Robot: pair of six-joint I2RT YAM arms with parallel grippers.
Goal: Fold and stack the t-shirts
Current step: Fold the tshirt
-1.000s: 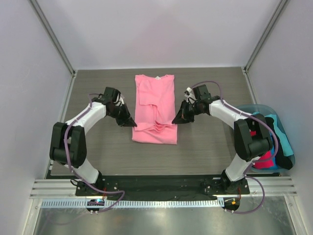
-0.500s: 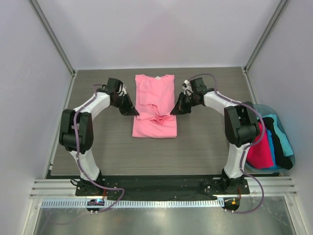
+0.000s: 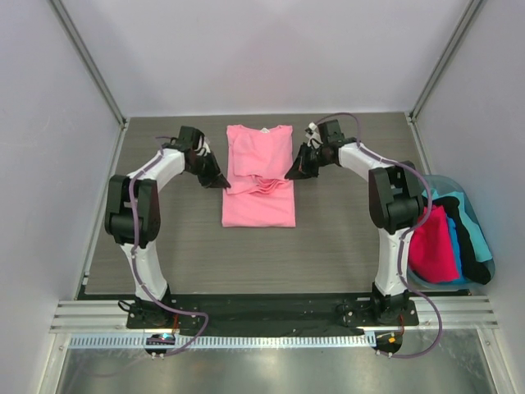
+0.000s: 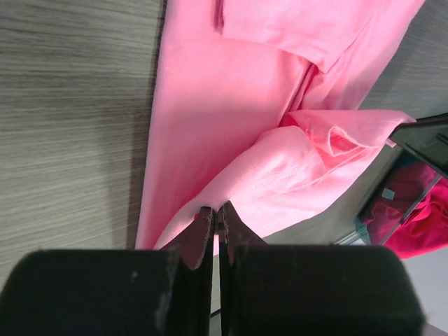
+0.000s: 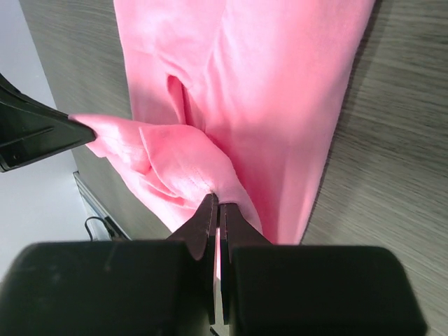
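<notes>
Grey wood-grain tabletop floors a white-walled booth, with a ribbed metal rail along the near edge where both arm bases are bolted. Just beyond on the right, partly behind the right arm, sits a light-blue plastic tub holding a hot pink cloth shirt, a black cloth shirt and a teal cloth shirt. The arm covers part of the heap, so how many garments lie there, and whether any is folded, cannot be told.

Further in, at the table's middle, lies a light pink short-sleeved cloth t-shirt, narrowed into a long strip with its collar at the far end. The left gripper has its jaws pressed together on the strip's left edge, and the right gripper pinches the right edge likewise. Between them a band of cloth is raised and wrinkled across the strip. Each wrist view shows thin fabric nipped at the fingertips.

This shirt looks light and limp. It will likely sag between the two holds, crease readily and slide easily over the wood. The hem corners seem the best place to hold it, gathering all layers evenly, or the fold may land skewed.

A sleeve is folded inward on top of the strip. How many layers each pinch has caught cannot be made out, nor what lies under the raised flap. Any neck tag at the collar is too small to be sure of
</notes>
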